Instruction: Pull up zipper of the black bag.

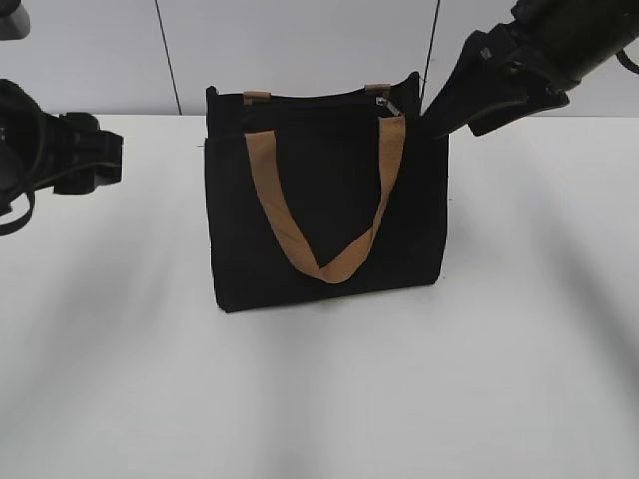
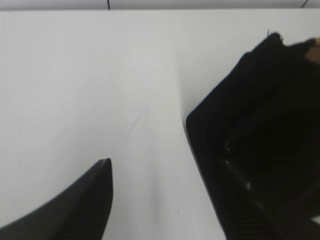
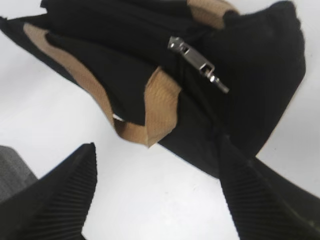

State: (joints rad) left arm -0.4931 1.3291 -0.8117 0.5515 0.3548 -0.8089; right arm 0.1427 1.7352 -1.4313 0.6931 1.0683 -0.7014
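The black bag point(image 1: 324, 200) stands upright on the white table, one tan strap handle point(image 1: 324, 264) hanging down its front. The zipper point(image 1: 384, 103), a small silver slider, sits at the right end of the top edge. In the right wrist view the zipper point(image 3: 192, 59) lies on the bag point(image 3: 115, 30) above my open jaws. My right gripper point(image 1: 439, 122) is open and empty, just right of the bag's top right corner, its midpoint point(image 3: 157, 155) over bare table. My left gripper point(image 1: 100, 155) is open and empty, off to the bag's left point(image 2: 165, 170); the bag's side point(image 2: 260, 100) fills that view's right.
The white table point(image 1: 319, 399) stretches in front of and to both sides of the bag. A light wall with dark vertical seams point(image 1: 168, 60) stands close behind the bag.
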